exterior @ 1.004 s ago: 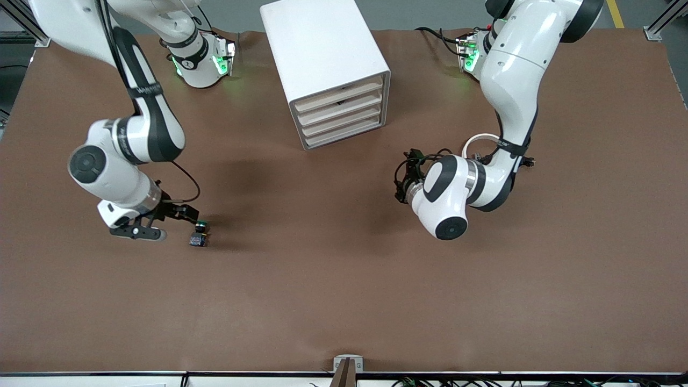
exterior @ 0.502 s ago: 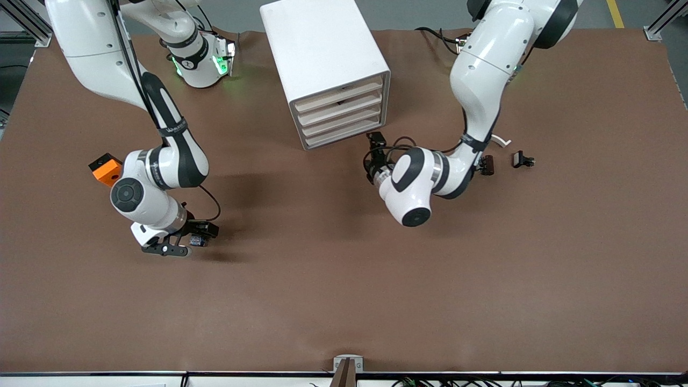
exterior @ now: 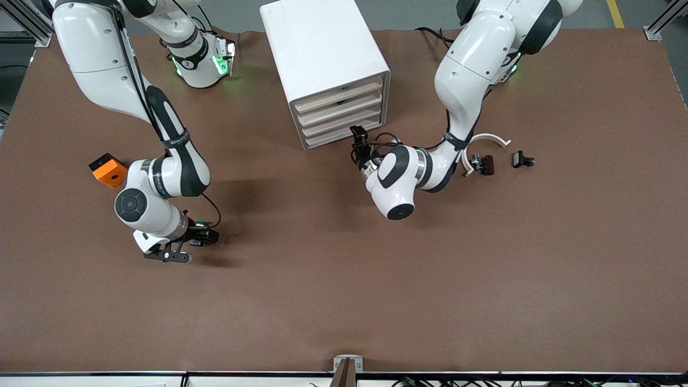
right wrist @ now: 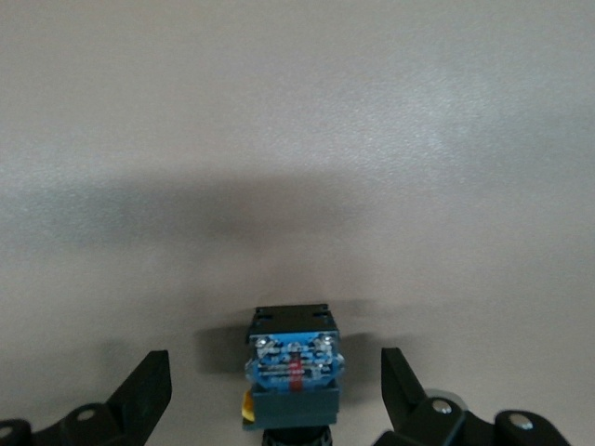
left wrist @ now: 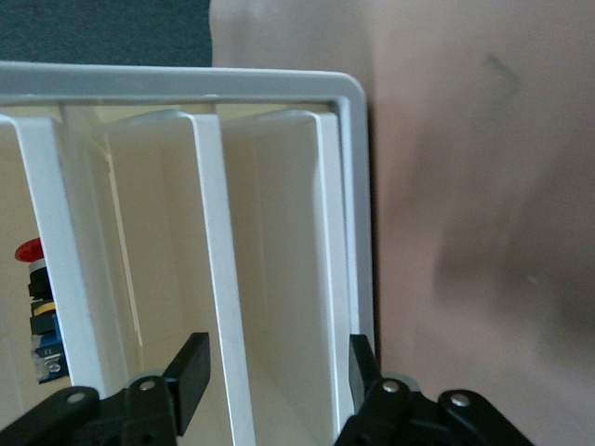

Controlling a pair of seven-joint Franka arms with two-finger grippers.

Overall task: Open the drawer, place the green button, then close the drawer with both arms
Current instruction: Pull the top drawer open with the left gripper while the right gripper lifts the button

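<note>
The white cabinet (exterior: 322, 48) stands at the back middle, its four cream drawer fronts all shut; the lowest drawer (exterior: 338, 134) is nearest the front camera. My left gripper (exterior: 359, 135) is open at the lower drawer fronts, at the cabinet's corner toward the left arm's end. In the left wrist view the gripper (left wrist: 277, 372) straddles a white front edge (left wrist: 223, 307). The button (exterior: 200, 224) sits on the table. My right gripper (exterior: 185, 246) is open around it. In the right wrist view the button's blue base (right wrist: 293, 367) lies between the fingers (right wrist: 149, 386), apart from both.
An orange block (exterior: 109, 169) lies beside the right arm's elbow. A white arc (exterior: 486, 141) and two small black parts (exterior: 484, 163) (exterior: 522, 159) lie toward the left arm's end. A red-capped part (left wrist: 31, 253) shows inside the cabinet.
My left gripper has moved across the table to the cabinet's drawer fronts. My right gripper has shifted so that its open fingers stand on either side of the button.
</note>
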